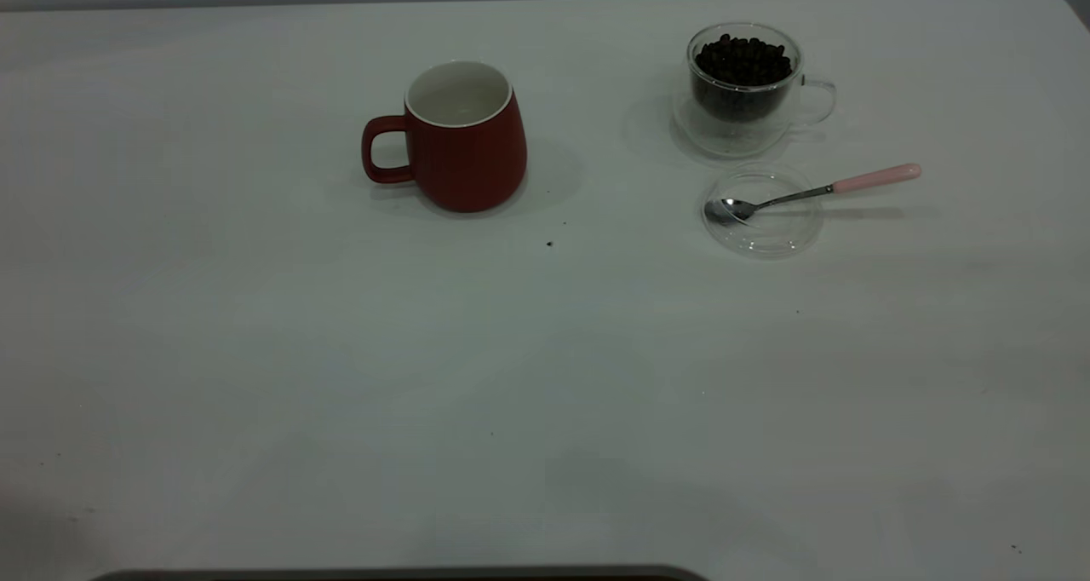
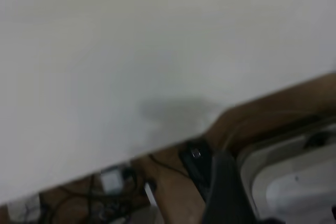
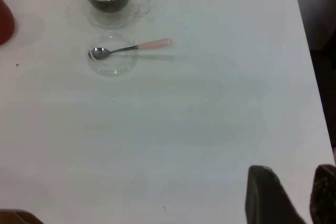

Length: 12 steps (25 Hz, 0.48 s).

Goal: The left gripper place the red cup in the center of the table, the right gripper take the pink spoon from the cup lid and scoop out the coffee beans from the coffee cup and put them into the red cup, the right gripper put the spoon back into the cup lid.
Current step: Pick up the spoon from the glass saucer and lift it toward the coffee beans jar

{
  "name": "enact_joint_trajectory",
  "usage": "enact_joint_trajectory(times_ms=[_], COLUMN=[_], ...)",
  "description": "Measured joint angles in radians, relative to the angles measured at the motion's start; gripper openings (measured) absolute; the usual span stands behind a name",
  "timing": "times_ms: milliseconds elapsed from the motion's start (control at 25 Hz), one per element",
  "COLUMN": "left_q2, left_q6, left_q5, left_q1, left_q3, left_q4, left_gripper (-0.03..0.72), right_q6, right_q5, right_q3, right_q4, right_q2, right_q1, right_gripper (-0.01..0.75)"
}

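Observation:
The red cup [image 1: 464, 138] stands upright on the table [image 1: 545, 394] at the far middle, handle to the left, empty inside. Its edge shows in the right wrist view [image 3: 4, 22]. The coffee cup [image 1: 743, 87] stands at the far right, filled with coffee beans [image 1: 742, 60]. In front of it the cup lid [image 1: 764, 212] lies flat with the pink spoon [image 1: 817, 192] resting on it, bowl in the lid, handle pointing right. The right gripper [image 3: 293, 170] is open and empty, far from the spoon [image 3: 131, 47], near the table's edge. The left gripper [image 2: 226, 195] hangs beyond the table's edge.
Neither arm shows in the exterior view. A few dark specks [image 1: 549, 243] lie near the red cup. Below the table edge in the left wrist view are cables and a wooden floor [image 2: 173, 192].

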Motion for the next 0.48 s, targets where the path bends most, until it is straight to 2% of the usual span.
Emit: enact_joint_trajectory(times_ms=[280, 480], left_q2=[-0.271, -0.414], left_q6=[-0.087, -0.1], left_q5=[-0.024, -0.049], left_q1=[0.0, 0.0], left_q3=[0.254, 0.32], left_q4=[0.0, 0.015], left_gripper=[0.586, 0.586], right_q6=[0.001, 0.001], right_q5=[0.0, 0.0], right_q3=[0.0, 0.0], right_q4=[0.0, 0.0], right_q2=[0.0, 0.0], right_q1=[0.0, 0.0], right_gripper=[0.239, 0.239])
